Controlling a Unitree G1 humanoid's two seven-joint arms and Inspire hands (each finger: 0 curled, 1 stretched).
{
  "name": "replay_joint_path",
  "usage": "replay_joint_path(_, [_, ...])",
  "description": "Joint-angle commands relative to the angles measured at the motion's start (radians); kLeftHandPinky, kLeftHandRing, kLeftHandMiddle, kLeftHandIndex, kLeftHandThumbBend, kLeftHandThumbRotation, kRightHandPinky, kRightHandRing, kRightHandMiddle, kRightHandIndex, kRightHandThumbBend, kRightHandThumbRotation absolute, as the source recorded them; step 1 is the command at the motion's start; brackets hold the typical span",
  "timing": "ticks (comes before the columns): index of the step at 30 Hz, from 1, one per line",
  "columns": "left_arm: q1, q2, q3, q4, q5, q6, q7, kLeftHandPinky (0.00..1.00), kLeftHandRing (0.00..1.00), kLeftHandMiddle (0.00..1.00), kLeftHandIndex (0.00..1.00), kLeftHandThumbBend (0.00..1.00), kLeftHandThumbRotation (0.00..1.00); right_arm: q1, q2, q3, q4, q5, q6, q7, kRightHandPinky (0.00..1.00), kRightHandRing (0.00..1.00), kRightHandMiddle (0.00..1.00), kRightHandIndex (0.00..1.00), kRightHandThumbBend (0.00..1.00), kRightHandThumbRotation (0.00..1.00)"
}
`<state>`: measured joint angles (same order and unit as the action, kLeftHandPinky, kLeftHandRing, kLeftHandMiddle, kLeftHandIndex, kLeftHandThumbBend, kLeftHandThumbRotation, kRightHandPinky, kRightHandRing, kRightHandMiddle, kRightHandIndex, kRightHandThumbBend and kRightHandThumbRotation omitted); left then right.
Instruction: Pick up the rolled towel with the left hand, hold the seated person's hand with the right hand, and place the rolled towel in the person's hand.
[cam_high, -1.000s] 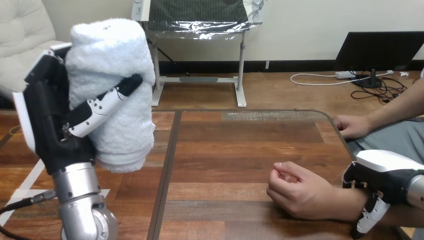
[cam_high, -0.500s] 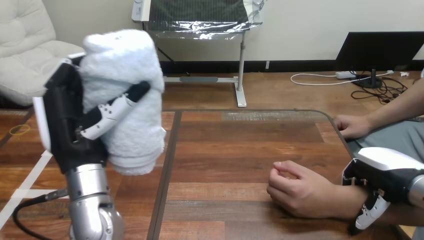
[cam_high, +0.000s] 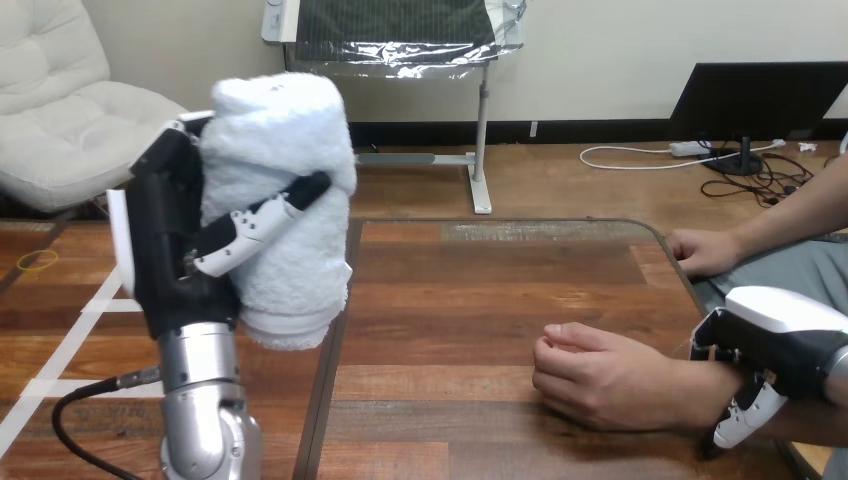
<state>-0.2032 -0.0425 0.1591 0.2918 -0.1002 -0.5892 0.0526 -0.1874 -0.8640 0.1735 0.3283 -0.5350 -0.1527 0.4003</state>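
My left hand (cam_high: 175, 255) is raised at the view's left, its thumb and fingers curled round a white rolled towel (cam_high: 285, 205) that stands upright, well above the table's left edge. The person's hand (cam_high: 590, 375) rests loosely curled on the wooden table (cam_high: 470, 290) at the lower right. My right hand (cam_high: 765, 350) sits at that hand's wrist, fingers curled down over the wrist's far side, thumb on its near side. The towel is far to the left of the person's hand.
The person's other hand (cam_high: 705, 252) lies at the table's right edge, farther back. Bare tabletop stretches between the towel and the person's near hand.
My left hand has carried the towel to the right, closer to the table. My right hand has shifted slightly at the person's wrist. The person's fingers have loosened a little.
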Motion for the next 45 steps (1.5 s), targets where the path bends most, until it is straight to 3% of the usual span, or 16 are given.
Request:
replay_joint_path(1, [-0.108, 0.001, -0.013, 0.041, 0.031, -0.045, 0.011, 0.24, 0.30, 0.36, 0.41, 0.59, 0.00, -0.014, 0.018, -0.042, -0.007, 0.039, -0.001, -0.033, 0.22, 0.29, 0.37, 0.47, 0.84, 0.01])
replay_joint_path(16, [-0.170, -0.014, -0.021, 0.139, 0.092, -0.075, 0.066, 0.25, 0.31, 0.36, 0.40, 0.59, 0.00, -0.036, 0.016, -0.083, -0.031, 0.081, 0.002, -0.031, 0.25, 0.31, 0.39, 0.46, 0.84, 0.00])
replay_joint_path(45, [-0.293, -0.046, -0.026, 0.336, 0.095, -0.123, 0.097, 0.25, 0.31, 0.37, 0.39, 0.57, 0.00, -0.078, 0.023, -0.121, -0.090, 0.111, 0.027, -0.022, 0.33, 0.38, 0.44, 0.46, 0.85, 0.04])
